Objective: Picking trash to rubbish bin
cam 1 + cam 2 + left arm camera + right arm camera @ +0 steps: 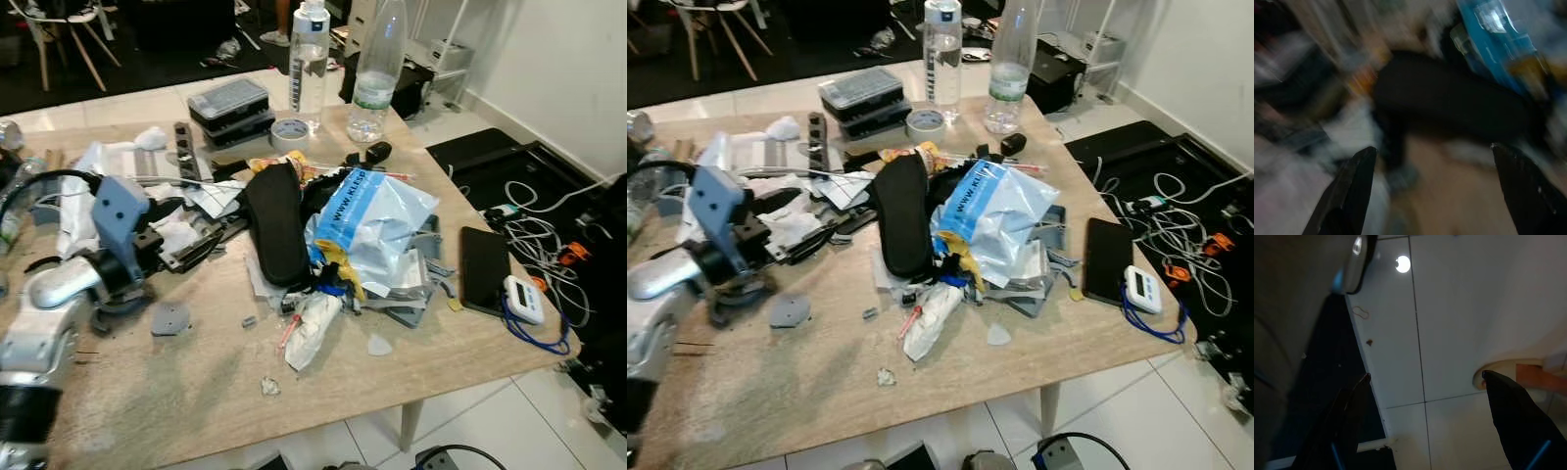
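Nearest, at 6 o'clock on the worktop (176,392), small scraps: a crumpled bit (269,387) and a white crumpled wrapper (312,328) just above it. Left gripper (1432,191) sits over the worktop at 9 o'clock, fingers apart and empty, aimed toward the trash heap; wrist view is motion-blurred, so exact aim is unclear. Centre of the worktop: trash pile with a black oblong pouch (274,223) lying against a blue-and-white plastic bag (372,220), papers and wrappers around. At 3 o'clock, a black phone (485,266) and a white timer (522,297) near the edge, not trash by the look. Far, at 12 o'clock: tape roll (290,133), stacked grey cases (230,106), two clear bottles (310,59). Right gripper (1425,406) hangs idle over floor tiles, fingers apart. No bin visible. Risks: wide-open fingers sweeping into a loose heap could drag several items together or shove scraps off the edge; grabbing the pouch or electronics instead of trash; blur suggests fast motion, poor aim.
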Robot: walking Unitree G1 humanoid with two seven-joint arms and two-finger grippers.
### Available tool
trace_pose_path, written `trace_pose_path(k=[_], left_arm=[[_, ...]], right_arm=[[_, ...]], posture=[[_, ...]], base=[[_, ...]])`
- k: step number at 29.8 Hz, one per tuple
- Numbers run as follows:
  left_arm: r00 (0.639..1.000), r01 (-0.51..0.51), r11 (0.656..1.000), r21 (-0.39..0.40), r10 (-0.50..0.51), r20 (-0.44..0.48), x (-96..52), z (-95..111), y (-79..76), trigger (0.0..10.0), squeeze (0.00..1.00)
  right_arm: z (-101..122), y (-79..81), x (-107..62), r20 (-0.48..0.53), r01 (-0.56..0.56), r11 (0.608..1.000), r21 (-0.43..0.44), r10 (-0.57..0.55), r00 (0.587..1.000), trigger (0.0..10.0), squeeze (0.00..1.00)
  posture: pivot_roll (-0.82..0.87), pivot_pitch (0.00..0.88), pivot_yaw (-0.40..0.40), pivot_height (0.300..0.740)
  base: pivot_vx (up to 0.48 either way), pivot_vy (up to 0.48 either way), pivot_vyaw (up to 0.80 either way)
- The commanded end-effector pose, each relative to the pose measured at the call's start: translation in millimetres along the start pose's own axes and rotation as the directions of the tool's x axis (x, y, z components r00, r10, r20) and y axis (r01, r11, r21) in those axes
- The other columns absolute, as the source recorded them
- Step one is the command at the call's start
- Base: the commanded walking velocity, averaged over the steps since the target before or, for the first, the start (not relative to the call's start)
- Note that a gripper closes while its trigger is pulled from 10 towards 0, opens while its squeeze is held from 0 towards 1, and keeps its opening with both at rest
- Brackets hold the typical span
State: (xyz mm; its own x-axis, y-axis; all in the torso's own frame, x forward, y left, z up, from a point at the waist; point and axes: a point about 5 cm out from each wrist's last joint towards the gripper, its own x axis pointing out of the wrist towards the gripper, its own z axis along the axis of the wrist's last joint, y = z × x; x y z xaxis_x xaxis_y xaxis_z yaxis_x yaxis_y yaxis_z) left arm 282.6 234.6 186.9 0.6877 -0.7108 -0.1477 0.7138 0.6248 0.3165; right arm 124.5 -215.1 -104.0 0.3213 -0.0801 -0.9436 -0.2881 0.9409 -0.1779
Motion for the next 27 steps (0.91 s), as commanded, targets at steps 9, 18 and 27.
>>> trace_pose_path(k=[9,18,27], left_arm=[[0.969,0.103,0.994,-0.036,-0.109,-0.221,-13.0,-28.3,-15.1,10.0,0.0],[0.937,0.1,0.992,-0.08,-0.121,-0.329,-16.9,-48.6,-20.2,10.0,0.0],[0.928,0.031,0.992,-0.121,-0.074,-0.364,-25.1,-59.0,-14.4,10.0,0.0]], right_arm=[[-7.6,8.6,0.2,-0.021,-0.014,1.0,-0.004,0.014,1.0,10.0,0.0],[9.6,15.8,1.7,0.001,-0.019,1.0,-0.005,0.019,1.0,10.0,0.0],[-8.3,-6.6,-1.3,-0.019,-0.002,1.0,-0.005,0.002,1.0,10.0,0.0]], posture=[[0.05,0.109,-0.007,0.74],[0.05,0.114,-0.01,0.74],[0.04,0.115,-0.007,0.74]], base=[[0.0,0.0,0.0],[0.0,0.0,0.0],[0.0,0.0,0.0]])
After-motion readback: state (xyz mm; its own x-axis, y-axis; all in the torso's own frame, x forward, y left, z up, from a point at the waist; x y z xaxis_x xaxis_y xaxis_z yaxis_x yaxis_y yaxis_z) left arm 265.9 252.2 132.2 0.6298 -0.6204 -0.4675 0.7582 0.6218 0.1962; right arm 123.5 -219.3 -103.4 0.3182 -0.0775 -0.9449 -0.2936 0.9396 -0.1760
